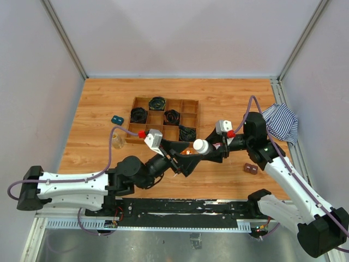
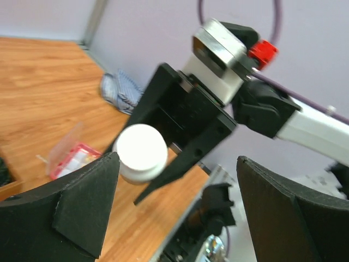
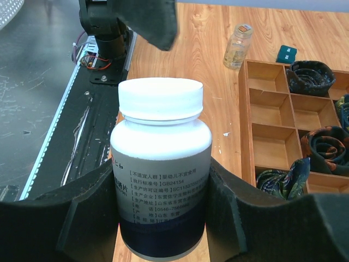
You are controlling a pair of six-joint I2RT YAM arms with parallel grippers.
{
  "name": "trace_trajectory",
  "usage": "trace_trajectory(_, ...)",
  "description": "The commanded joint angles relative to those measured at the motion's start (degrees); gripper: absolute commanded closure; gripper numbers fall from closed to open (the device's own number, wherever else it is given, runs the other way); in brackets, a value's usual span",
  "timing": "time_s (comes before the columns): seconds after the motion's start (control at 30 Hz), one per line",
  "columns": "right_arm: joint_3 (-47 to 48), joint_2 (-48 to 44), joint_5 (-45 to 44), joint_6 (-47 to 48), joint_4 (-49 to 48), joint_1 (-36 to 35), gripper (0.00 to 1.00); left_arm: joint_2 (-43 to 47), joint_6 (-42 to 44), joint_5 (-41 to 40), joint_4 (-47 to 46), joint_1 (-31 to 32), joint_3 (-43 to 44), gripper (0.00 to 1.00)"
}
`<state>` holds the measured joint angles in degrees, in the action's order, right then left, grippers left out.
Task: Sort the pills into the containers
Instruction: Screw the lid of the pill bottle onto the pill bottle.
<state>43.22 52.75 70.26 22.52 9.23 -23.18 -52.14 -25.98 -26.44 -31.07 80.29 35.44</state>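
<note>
My right gripper (image 3: 161,224) is shut on a bottle (image 3: 161,164) with a white cap, a printed label and a dark blue lower band, holding it tipped to the left above the table's middle (image 1: 200,146). My left gripper (image 2: 177,204) stands open right beside it, and the bottle's cap (image 2: 142,153) shows between its fingers, nearer the left one. A small clear vial (image 1: 119,141) stands on the table to the left. A flat pink box (image 2: 71,158) lies on the wood beyond the bottle. No loose pills show.
The wooden compartment tray (image 1: 190,103) with black coils sits behind the grippers. A small teal item (image 1: 117,119) lies left of it. A striped cloth (image 1: 281,123) is bunched at the right edge, and a small brown block (image 1: 250,168) lies under the right arm.
</note>
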Motion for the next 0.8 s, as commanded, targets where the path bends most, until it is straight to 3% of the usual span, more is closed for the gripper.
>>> trace_trajectory(0.0,0.86,-0.18,-0.21,0.06,-0.8,0.76,0.99,-5.13,3.97,-18.29,5.14,2.23,5.5,0.07)
trace_trajectory(0.13,0.86,-0.28,-0.21,0.06,-0.77,0.77,0.99,-8.58,5.3,-21.89,5.13,2.67,7.9,0.09)
trace_trajectory(0.3,0.84,-0.28,-0.21,0.06,-0.73,0.76,0.99,-10.97,6.62,-21.52,5.05,2.67,10.03,0.21)
trace_trajectory(0.53,0.87,-0.28,-0.21,-0.02,-0.7,0.72,0.99,-12.77,7.03,-21.87,4.8,2.68,11.29,0.26)
trace_trajectory(0.77,0.83,-0.28,-0.21,0.01,-0.71,0.77,1.0,-13.37,8.17,-22.44,4.61,2.68,11.63,0.38)
